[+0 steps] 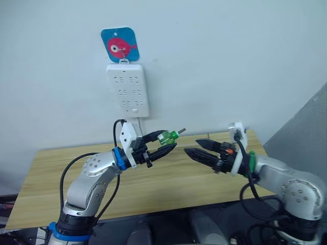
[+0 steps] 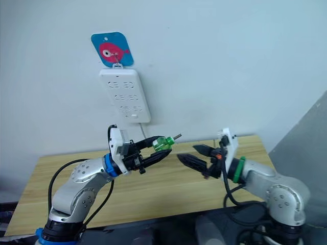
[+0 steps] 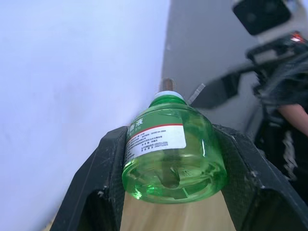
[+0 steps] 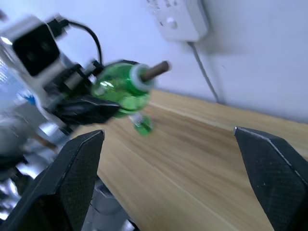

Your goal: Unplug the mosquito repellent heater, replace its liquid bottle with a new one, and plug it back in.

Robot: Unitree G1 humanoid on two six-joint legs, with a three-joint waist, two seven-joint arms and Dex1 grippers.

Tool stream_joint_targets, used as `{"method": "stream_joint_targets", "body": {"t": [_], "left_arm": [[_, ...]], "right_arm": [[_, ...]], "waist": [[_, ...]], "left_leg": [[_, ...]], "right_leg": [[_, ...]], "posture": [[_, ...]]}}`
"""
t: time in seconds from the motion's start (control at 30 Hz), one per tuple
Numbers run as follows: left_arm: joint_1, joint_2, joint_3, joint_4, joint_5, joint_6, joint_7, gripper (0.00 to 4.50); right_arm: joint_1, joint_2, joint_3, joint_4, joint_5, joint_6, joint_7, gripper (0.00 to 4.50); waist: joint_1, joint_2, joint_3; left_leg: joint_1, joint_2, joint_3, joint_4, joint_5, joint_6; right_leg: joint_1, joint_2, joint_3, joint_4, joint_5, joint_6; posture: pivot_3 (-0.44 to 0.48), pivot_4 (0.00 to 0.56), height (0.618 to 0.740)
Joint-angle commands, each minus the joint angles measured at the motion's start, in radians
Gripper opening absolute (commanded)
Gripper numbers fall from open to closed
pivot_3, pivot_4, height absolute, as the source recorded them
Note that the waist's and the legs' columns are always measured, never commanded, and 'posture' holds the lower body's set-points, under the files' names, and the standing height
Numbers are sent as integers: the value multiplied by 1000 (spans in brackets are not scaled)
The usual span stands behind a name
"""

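Observation:
A clear green liquid bottle [image 1: 168, 137] with a white collar and a brown wick is held in the air over the table, wick pointing toward my right arm. My left gripper [image 1: 169, 141] is shut on its body; the left wrist view shows the bottle [image 3: 173, 154] squeezed between both black fingers [image 3: 98, 192]. My right gripper [image 1: 191, 146] faces it a short way off, open and empty, with the bottle [image 4: 122, 89] ahead of its spread fingers [image 4: 72, 178]. The mosquito repellent heater is out of view.
A long white power strip [image 1: 128, 90] hangs on the wall from a blue fish hook [image 1: 120, 45], its cable dropping behind the wooden table [image 1: 51, 173]. The tabletop below the bottle is bare. A grey panel [image 1: 306, 127] stands at the right.

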Motion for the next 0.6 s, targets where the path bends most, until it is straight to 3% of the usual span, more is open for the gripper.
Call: {"method": "stream_joint_targets", "body": {"t": [0.03,0.23,0.47,0.6], "left_arm": [[-12,-24,-9,-59,17,-28,41,2228],[-4,-50,-10,-86,33,-39,86,2228],[-2,-82,-12,-114,38,-50,137,2228],[7,-96,-12,-129,46,-72,156,2228]], "right_arm": [[-67,79,-5,19,100,-18,-119,4500],[-140,144,-7,124,223,-62,-261,4500],[-139,133,33,189,317,-112,-355,4500],[-139,140,53,218,378,-159,-405,3627]], "waist": [[-6,0,0],[-19,0,0],[-22,0,0],[-22,0,-1]], "left_leg": [[0,0,0,0,0,0],[0,0,-1,-2,0,0],[-1,0,-1,-2,0,0],[-1,0,-1,-3,0,0]], "right_leg": [[0,0,0,0,0,0],[-1,0,-1,0,0,0],[-1,0,-1,-1,0,0],[-1,0,-1,-1,0,0]], "posture": [[-191,141,740],[-162,134,740],[-139,127,740],[-134,128,740]]}}
